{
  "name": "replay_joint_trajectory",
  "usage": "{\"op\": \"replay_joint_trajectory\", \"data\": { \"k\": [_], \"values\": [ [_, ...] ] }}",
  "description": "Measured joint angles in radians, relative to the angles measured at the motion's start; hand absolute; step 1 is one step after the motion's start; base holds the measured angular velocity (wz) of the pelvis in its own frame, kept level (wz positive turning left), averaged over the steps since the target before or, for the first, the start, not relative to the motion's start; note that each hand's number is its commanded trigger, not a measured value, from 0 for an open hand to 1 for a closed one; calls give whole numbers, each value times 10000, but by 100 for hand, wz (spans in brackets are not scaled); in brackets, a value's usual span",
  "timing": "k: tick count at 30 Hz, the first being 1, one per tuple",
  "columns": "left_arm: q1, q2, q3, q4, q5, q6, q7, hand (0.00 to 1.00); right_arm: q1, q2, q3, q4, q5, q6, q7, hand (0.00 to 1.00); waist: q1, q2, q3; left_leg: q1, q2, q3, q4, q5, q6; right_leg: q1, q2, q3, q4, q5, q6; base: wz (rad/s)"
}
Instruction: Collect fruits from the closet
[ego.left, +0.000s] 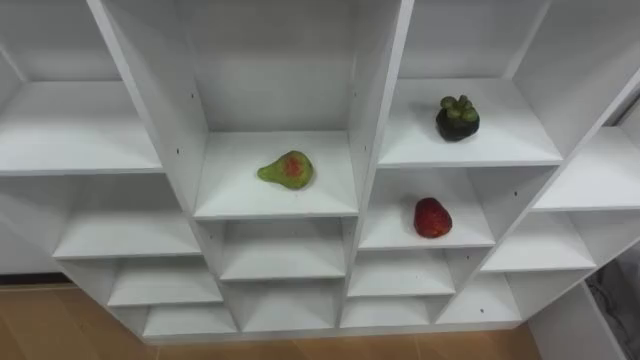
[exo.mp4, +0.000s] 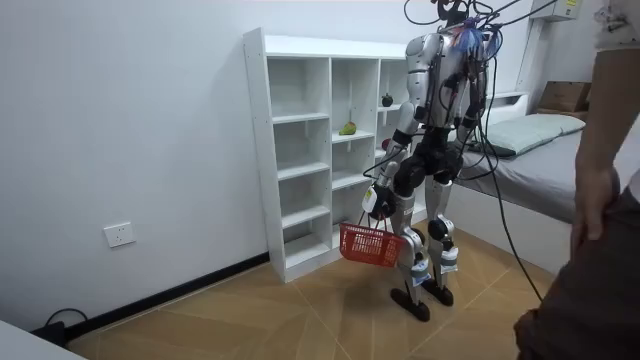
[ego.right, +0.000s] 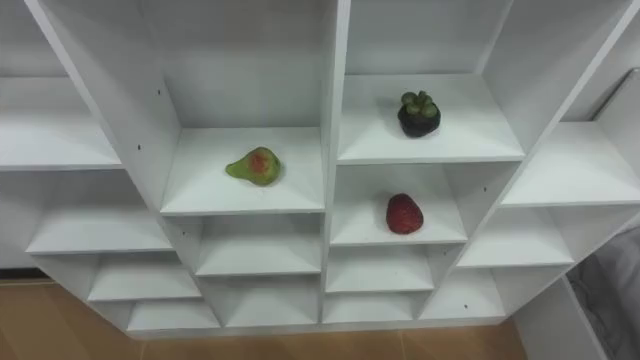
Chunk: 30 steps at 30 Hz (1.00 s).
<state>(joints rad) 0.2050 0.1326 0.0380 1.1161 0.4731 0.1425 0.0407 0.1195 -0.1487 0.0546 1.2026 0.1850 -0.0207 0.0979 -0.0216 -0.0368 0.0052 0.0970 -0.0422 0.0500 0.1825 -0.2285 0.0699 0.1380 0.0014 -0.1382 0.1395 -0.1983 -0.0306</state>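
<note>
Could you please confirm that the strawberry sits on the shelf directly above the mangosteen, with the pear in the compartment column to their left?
Not quite: the strawberry sits on the shelf directly below the mangosteen, not above it, as the left eye view shows. The pear is indeed in the compartment column to their left.

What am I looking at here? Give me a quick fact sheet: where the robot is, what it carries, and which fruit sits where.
Robot: stands facing the white shelves
Carrying: red basket, hanging from its left hand
Pear: lying on a shelf in the middle column
Mangosteen: one column to the right, on a slightly higher shelf
Strawberry: on the shelf directly below the mangosteen
Fruit on the shelves: three
Bystander: a person at the room view's right edge
</note>
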Motion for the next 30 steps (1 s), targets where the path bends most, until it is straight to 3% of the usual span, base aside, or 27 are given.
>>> {"op": "replay_joint_trajectory", "data": {
  "k": [9, 19, 23, 28, 30],
  "values": [
    [71, -1, 14, 34, 9, 114, -3, 100, -2, 31, -28, -4, -407, -5, -135, 0, -6, -3, -100, 4, 0, 14, 6, 1, 0, 72, 6, -2, -4, 1, 1, 0],
    [60, -48, 176, 86, 12, 111, 322, 100, 31, 56, -217, 38, -457, -9, -840, 0, -10, 158, -61, 10, -2, 25, -32, 0, 0, 86, 6, 53, 26, 1, 2, 0],
    [53, -51, 173, 70, 8, 84, 462, 100, 135, 56, -221, 17, -457, -16, -1530, 0, -8, 259, -3, 10, 3, 37, -37, 0, 0, 72, 10, 67, 33, 1, 2, 0],
    [54, -56, 164, 34, -15, -229, 730, 100, 323, 56, -276, -56, -637, -121, -2236, 0, -6, 326, -8, 8, 17, 81, -68, 1, -1, 17, 23, 132, 47, 0, 0, -3],
    [66, -58, 165, -24, -5, -411, 795, 100, 530, 51, -277, -537, -918, -126, -2437, 0, 30, 321, -10, -11, 62, 286, -63, 2, -3, -168, 50, 295, 123, -3, -4, -20]
  ]
}}
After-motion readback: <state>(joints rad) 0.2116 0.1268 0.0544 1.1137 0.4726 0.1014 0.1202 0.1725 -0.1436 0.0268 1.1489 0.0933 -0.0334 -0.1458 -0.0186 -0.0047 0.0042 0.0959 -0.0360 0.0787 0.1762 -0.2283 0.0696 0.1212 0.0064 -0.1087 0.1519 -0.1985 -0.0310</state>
